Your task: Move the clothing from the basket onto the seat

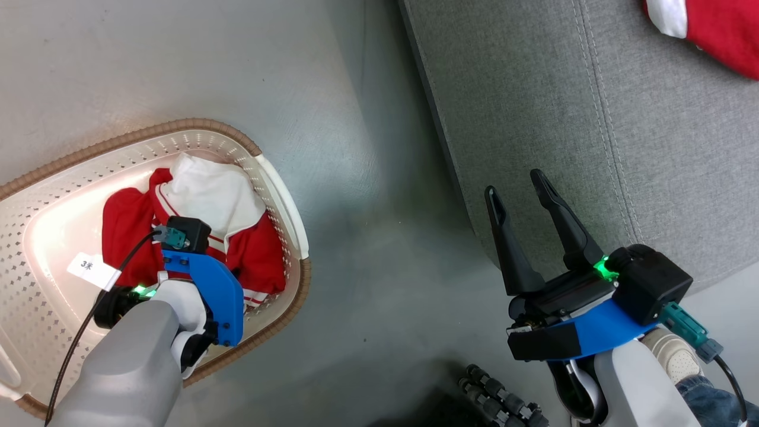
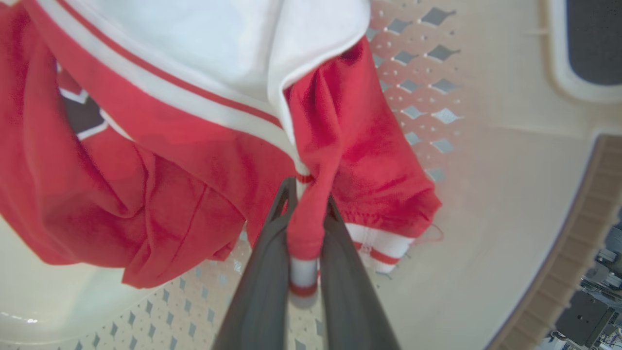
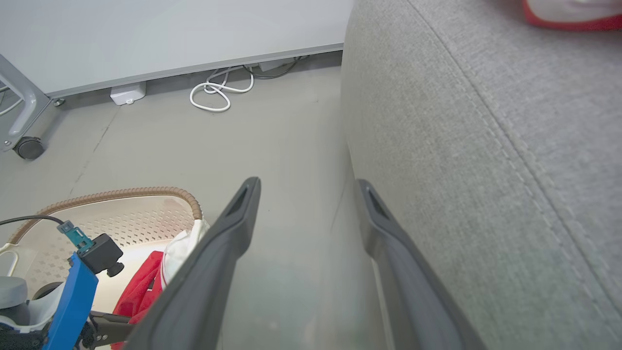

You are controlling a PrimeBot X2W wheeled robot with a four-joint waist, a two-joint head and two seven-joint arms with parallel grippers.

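A red garment with white trim (image 1: 201,231) lies bunched in the cream basket (image 1: 53,190) on the floor at the left. My left gripper (image 2: 306,194) reaches down into the basket, shut on a fold of the red garment (image 2: 311,160); its fingers (image 2: 265,272) pinch a striped edge between them. In the head view the left wrist covers those fingers. My right gripper (image 1: 516,193) hangs open and holds nothing, at the front edge of the grey seat (image 1: 622,130). Another red and white garment (image 1: 711,29) lies on the seat at the far right corner, also the red edge (image 3: 568,14).
Grey floor runs between basket and seat. A white label (image 1: 92,270) hangs on my left arm's cable. White cables (image 3: 218,90) lie along the wall, and a castor (image 3: 29,146) stands at the far left. A shoe and jeans leg (image 1: 688,367) of a person show at lower right.
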